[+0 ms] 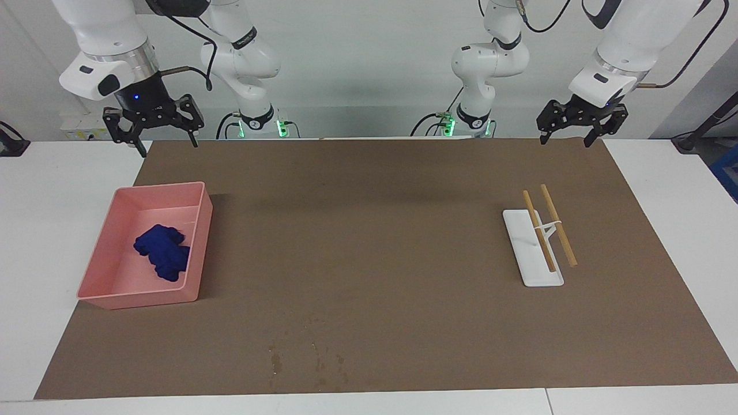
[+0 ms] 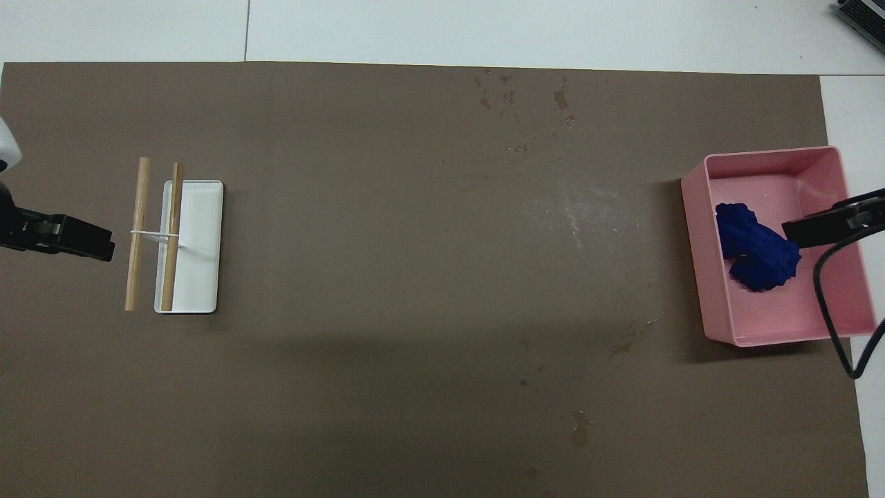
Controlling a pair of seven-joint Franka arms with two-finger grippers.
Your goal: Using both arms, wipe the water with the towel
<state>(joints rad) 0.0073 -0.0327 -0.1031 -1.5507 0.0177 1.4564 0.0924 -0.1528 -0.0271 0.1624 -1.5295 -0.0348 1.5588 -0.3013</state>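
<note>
I see the towel [image 1: 163, 252], a crumpled dark blue bundle, lying in the pink bin [image 1: 199, 242] toward the right arm's end of the table, and I use that bin as my landmark. The water [image 2: 577, 214] shows only as faint pale specks on the brown mat [image 1: 369, 242], beside the bin toward the table's middle; I think that patch is the wet one, though it is barely distinct. Darker blotchy stains [image 1: 308, 360] lie farther from the robots than the bin. My right gripper [image 1: 154, 124] hangs up in the air at the bin's end of the table, fingers spread wide, holding nothing. Well apart from the bin, toward the left arm's end, a white tray [image 1: 530, 253] carries two wooden sticks [image 1: 548, 227]. My left gripper [image 1: 576, 124] waits over the mat there, fingers likewise spread and empty.
</note>
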